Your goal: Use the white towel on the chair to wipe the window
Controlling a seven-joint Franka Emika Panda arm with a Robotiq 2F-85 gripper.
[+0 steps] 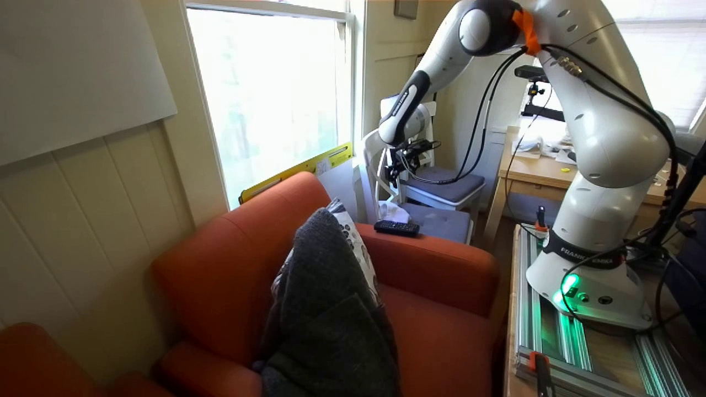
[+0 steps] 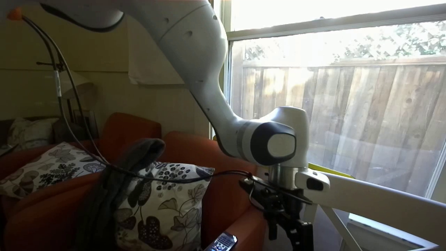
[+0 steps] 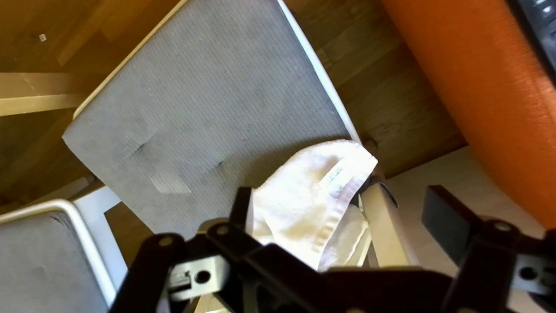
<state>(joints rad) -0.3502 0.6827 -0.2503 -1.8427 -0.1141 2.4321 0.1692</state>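
Observation:
The white towel (image 3: 304, 195) lies crumpled on the grey seat of the white chair (image 3: 208, 87), against the back post. It also shows in an exterior view (image 1: 392, 212), with the chair seat (image 1: 444, 221) beside it. My gripper (image 3: 345, 215) is open and empty above the towel, one finger over the towel and the other beyond the chair post. In an exterior view the gripper (image 1: 392, 173) hangs pointing down by the chair back. It also points down in an exterior view (image 2: 289, 233), where the towel is out of view. The window (image 1: 270, 94) is behind; its pane (image 2: 341, 115) faces a wooden fence.
The orange sofa (image 1: 436, 264) stands beside the chair, with a black remote (image 1: 397, 227) on its armrest. A dark blanket (image 1: 331, 309) covers a patterned pillow (image 2: 163, 205). A yellow-edged board (image 1: 298, 172) leans below the window. The chair's white back rail (image 2: 376, 202) rises near the gripper. Another chair (image 1: 441, 186) stands behind.

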